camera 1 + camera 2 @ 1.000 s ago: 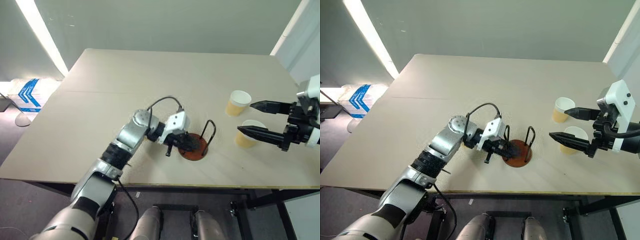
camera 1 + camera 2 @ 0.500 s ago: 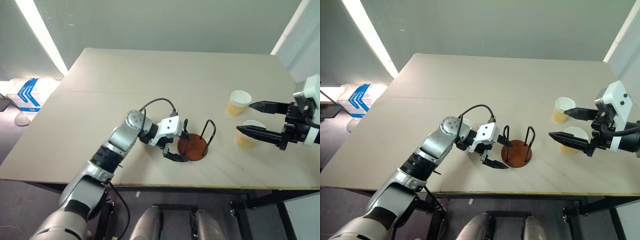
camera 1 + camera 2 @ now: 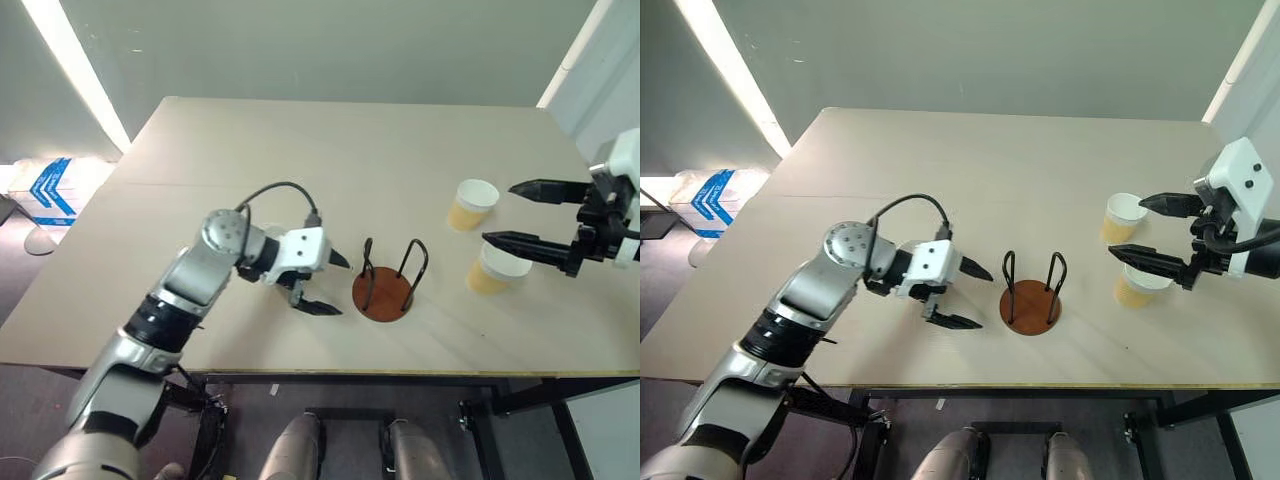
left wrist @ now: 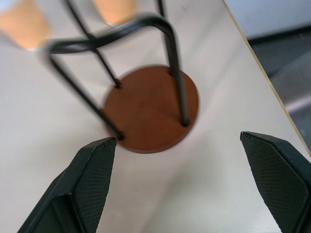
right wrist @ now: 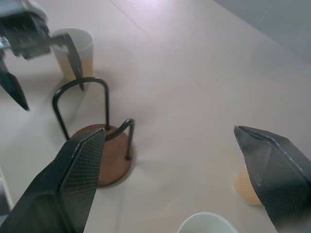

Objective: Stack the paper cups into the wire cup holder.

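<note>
Evenly, softly lit from overhead; bright light strip (image 3: 75, 75) glaring beyond the surface (image 3: 300, 170), to its left. Faint shadows under the wire cup holder (image 3: 385, 292). Holder's wire loops motion-blurred in the left wrist view.

Matt pale wood-look desk (image 3: 300, 160); wire cup holder (image 3: 388, 282): smooth reddish-brown disc, thin black wire loops; paper cups (image 3: 472, 204): matt tan paper; fingertips (image 4: 95, 170): textured black pads.

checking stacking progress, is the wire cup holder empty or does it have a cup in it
Empty: the reddish-brown disc base of the black wire cup holder lies bare between its loops.
</note>
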Controlling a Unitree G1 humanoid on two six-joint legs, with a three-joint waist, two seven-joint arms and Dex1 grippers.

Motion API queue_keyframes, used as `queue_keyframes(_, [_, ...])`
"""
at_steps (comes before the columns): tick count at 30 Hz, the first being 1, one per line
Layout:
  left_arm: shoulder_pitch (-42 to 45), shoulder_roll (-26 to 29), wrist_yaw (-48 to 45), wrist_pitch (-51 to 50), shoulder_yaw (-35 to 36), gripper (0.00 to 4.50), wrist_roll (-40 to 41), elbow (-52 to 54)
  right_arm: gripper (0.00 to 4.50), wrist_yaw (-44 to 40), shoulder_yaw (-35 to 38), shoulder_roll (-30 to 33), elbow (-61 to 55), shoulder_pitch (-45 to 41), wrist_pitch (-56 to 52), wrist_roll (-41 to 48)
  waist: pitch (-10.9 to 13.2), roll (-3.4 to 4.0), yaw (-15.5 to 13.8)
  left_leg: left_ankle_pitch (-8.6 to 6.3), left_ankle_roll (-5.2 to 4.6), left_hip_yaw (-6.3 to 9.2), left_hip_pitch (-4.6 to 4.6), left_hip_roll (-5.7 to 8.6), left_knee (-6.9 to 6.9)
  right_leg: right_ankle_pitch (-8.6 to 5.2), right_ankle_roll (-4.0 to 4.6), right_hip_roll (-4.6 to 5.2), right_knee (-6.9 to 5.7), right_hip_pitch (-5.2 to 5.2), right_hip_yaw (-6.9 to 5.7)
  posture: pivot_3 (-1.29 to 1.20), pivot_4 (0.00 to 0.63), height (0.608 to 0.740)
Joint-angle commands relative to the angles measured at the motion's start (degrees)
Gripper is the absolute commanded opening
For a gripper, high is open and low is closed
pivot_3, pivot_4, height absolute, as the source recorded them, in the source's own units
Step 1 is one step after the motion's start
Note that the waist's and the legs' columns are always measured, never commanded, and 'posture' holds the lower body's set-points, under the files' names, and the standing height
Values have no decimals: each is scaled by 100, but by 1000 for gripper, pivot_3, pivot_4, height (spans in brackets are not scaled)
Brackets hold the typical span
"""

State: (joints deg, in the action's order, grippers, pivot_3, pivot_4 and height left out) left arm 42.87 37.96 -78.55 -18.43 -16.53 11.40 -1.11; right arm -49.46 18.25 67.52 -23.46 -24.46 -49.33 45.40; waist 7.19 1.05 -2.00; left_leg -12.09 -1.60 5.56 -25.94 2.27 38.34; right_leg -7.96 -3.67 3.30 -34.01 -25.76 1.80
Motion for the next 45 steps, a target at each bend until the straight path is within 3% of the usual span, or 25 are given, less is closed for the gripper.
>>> queue_keyframes(1, [176, -29, 100, -487, 624, 4473, 666, 300, 4500, -113, -688, 35, 537, -754, 480, -675, 0, 0, 6, 0, 0, -1, 2, 0, 3, 1, 2, 1, -1, 1, 0, 0, 150, 740])
queue_keyframes(7, [270, -26, 628, -1088, 1379, 4473, 1197, 134, 4500, -669, -2171, -257, 1803, -1862, 1489, -2151, 0, 0, 49, 8, -1, 0, 11, -5, 2, 20, 12, 0, -4, 1, -6, 0, 150, 740])
queue_keyframes(15, [197, 38, 1331, -1307, 1700, 4473, 1206, 192, 4500, -1472, -3360, -948, 3940, -3025, 2858, -3779, 0, 1, 59, 10, -3, 1, 8, -7, -2, 35, 13, 1, -5, -5, -10, 0, 150, 740])
queue_keyframes(25, [229, 122, 1468, -1358, 1625, 4473, 1239, 365, 4500, -1762, -3967, -1941, 6875, -4360, 4441, -5228, 1, 3, 54, 16, 12, 5, 6, -9, -23, 40, 71, 1, -9, -19, -14, 0, 150, 740])
queue_keyframes(33, [173, 158, 1503, -1357, 1580, 4473, 1210, 448, 4500, -1461, -4101, -2496, 8416, -4802, 5177, -6003, 3, 5, 53, 17, 27, 13, 7, -10, -30, 46, 86, 0, -11, -23, -17, 0, 150, 740])
queue_keyframes(40, [90, 158, 1586, -1300, 1587, 4500, 1185, 446, 2299, -1090, -4050, -2834, 8873, -4915, 5489, -6320, 3, 6, 60, 13, 41, 13, 8, -11, -35, 48, 96, -1, -12, -26, -17, 0, 150, 740])
queue_keyframes(45, [62, 154, 1598, -1264, 1586, 4500, 1172, 413, 414, -1078, -3944, -2927, 8832, -4890, 5605, -6329, 4, 7, 55, 11, 46, 17, 6, -12, -35, 47, 99, -1, -12, -27, -20, 0, 150, 740])
